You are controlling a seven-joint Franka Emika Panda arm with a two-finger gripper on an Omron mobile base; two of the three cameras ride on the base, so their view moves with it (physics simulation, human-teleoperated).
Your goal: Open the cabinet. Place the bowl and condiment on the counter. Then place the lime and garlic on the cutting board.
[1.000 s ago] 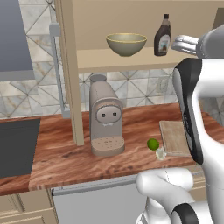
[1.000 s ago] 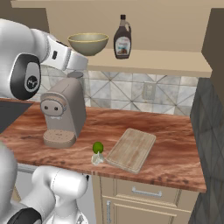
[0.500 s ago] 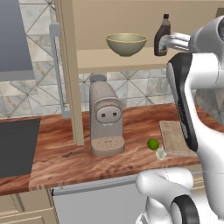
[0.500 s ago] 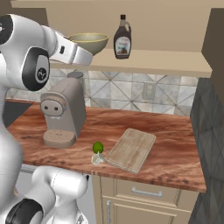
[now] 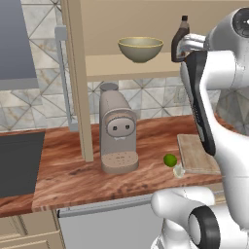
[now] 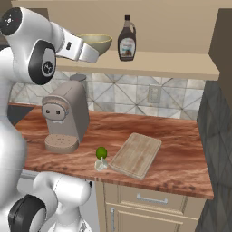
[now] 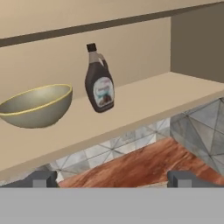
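A beige wall cabinet (image 5: 78,73) is standing open, its shelf showing above a long reddish-brown wooden counter (image 6: 181,154). A white robot arm is reaching up toward the shelf. An olive-beige bowl (image 7: 37,106) is sitting on the shelf, and just beside it a small dark condiment (image 7: 99,83) bottle is standing upright. The gripper (image 7: 111,180) is hovering in front of the shelf edge with its two fingers spread wide apart, holding nothing. On the counter a light wooden cutting board (image 6: 136,155) is lying, with a green lime (image 6: 101,152) and a pale garlic (image 6: 100,164) bulb just off its corner. The step in hand appears to be fetching the first shelf item; next, the gripper likely needs to be moving forward around the bowl rim or bottle before closing.
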